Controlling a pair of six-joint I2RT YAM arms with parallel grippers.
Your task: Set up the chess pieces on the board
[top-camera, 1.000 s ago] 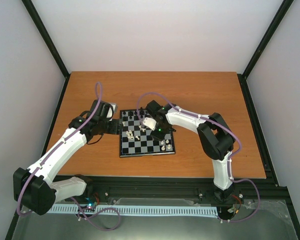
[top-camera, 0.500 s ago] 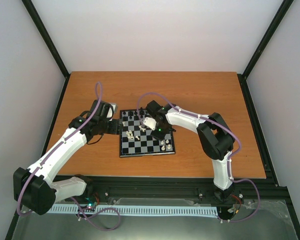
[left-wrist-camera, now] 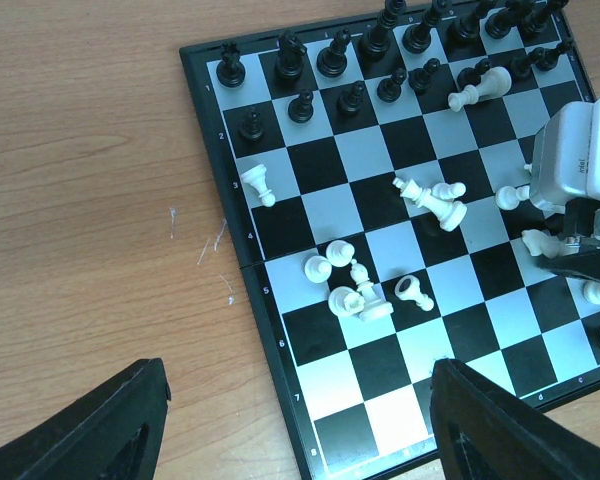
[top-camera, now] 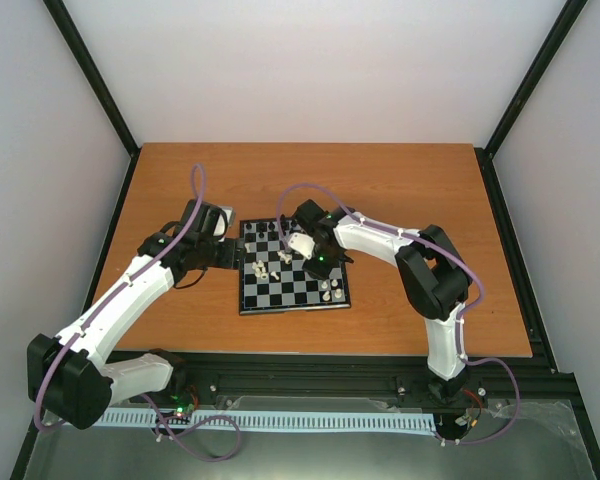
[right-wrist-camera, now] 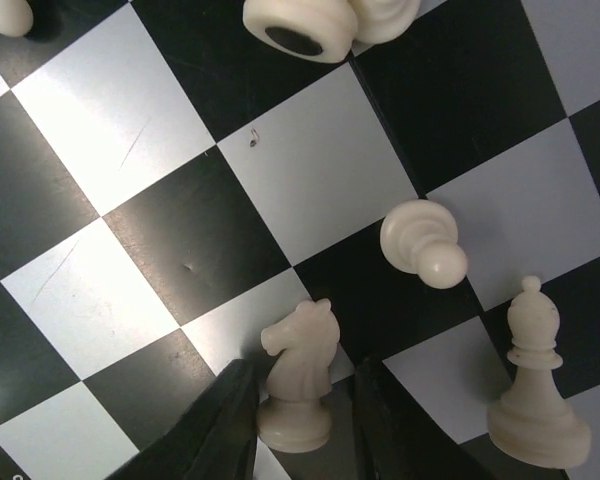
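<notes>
white knight (right-wrist-camera: 300, 350) lies on its side on the board (top-camera: 280, 296), mid table (top-camera: 400, 190) | your right gripper (right-wrist-camera: 305, 370): jaws narrow around the knight, cannot tell if they squeeze | your left gripper (left-wrist-camera: 298, 400): jaws wide, at the board's edge

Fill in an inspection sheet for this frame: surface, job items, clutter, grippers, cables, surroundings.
Surface: wooden table, faint scratches beside the board.
Job's things: board lies flat; black pieces mostly stand in two rows along one side; white pieces scattered, several tipped over mid-board.
Clutter: nothing seen.
Grippers: left gripper open at the board's left edge; right gripper fingers either side of a white knight lying on its side, grip unclear.
Cables: purple cables run along both arms, looping above the wrists.
Surroundings: white walls, black frame posts.
</notes>
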